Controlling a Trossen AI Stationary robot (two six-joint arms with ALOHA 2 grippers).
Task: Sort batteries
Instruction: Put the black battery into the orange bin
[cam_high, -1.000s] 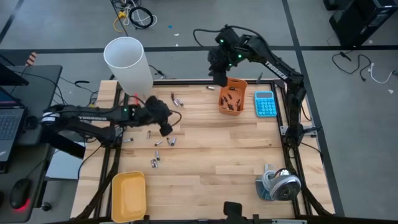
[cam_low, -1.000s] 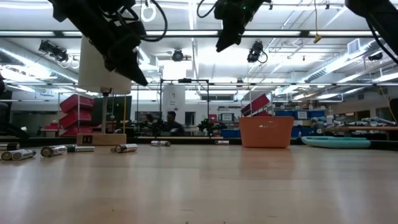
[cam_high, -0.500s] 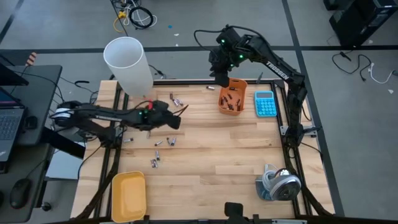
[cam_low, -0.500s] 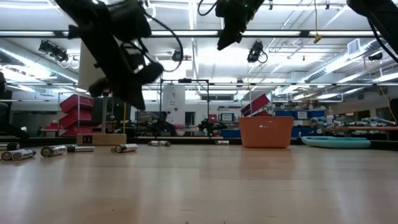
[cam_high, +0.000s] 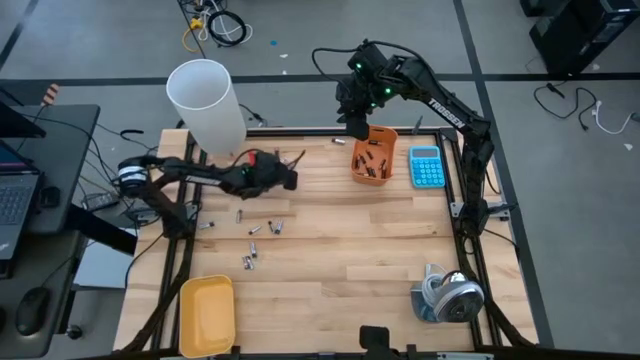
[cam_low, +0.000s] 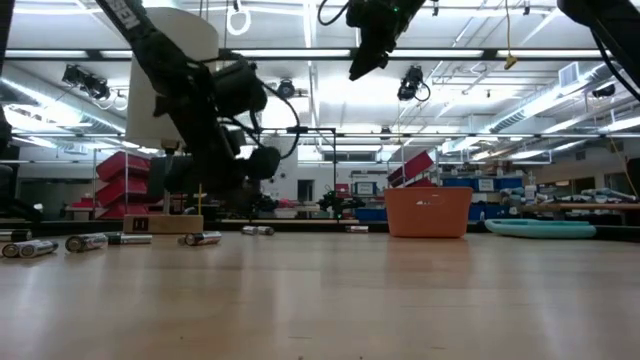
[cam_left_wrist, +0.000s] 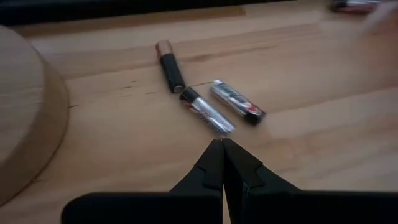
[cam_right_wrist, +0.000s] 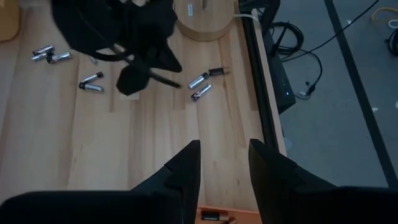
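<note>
The left gripper, fingers pressed together and holding nothing, hovers just beside three batteries near the white cylinder's wooden base. The right gripper, fingers spread and empty, hangs above the orange bin, well apart from that base.

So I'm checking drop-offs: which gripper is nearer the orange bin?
The right gripper hangs open at the orange bin's far left corner; the left gripper, shut, is further away, over the loose batteries.

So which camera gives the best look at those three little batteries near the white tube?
The left wrist view: the three batteries lie in its upper middle, labels visible. The high view shows specks; the right wrist view small shapes; the low view, none I can pick out.
</note>
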